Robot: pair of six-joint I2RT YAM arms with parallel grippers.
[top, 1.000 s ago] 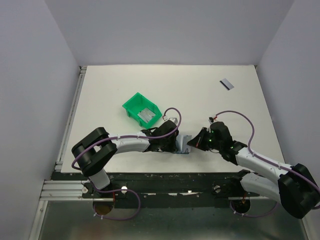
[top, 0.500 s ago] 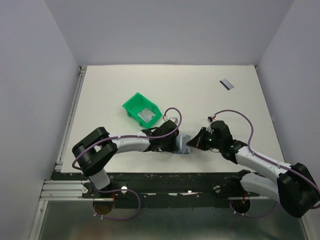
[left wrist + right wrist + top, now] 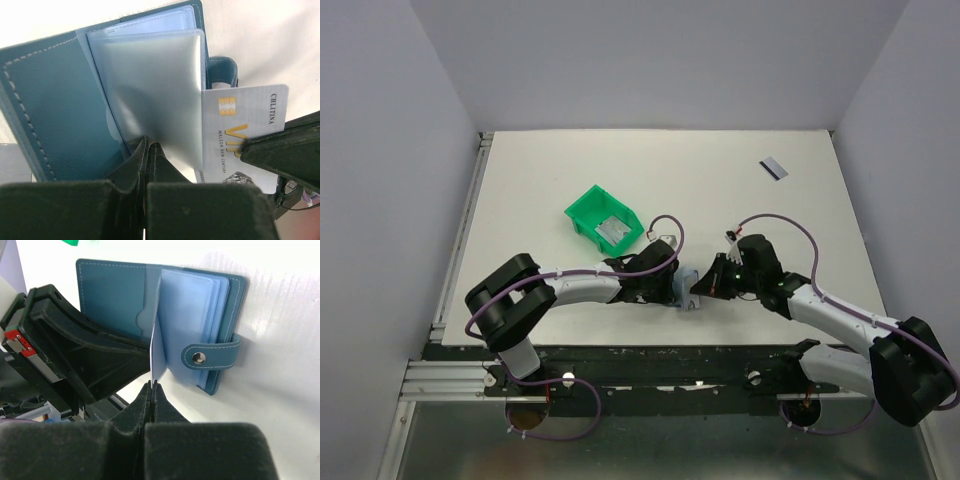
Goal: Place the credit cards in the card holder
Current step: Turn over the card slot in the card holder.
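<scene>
The card holder (image 3: 688,293) lies open near the table's front edge, slate-blue with clear sleeves (image 3: 150,85) inside. My left gripper (image 3: 149,146) is shut on the lower edge of one sleeve. A silvery credit card (image 3: 245,125) with gold lettering sits partly inside that sleeve. My right gripper (image 3: 151,384) is shut on this card (image 3: 156,362), seen edge-on beside the holder's strap and stud (image 3: 199,357). From above, the left gripper (image 3: 676,290) and right gripper (image 3: 700,288) meet at the holder. Another credit card (image 3: 773,169) lies at the far right.
A green plastic bin (image 3: 588,211) stands left of centre, with grey cards (image 3: 612,230) inside. Purple cables loop over both arms. White walls enclose the table on three sides, and a metal rail runs along its left edge.
My right gripper has moved a little left toward the holder, carrying the card closer in. The left arm has stayed still.
</scene>
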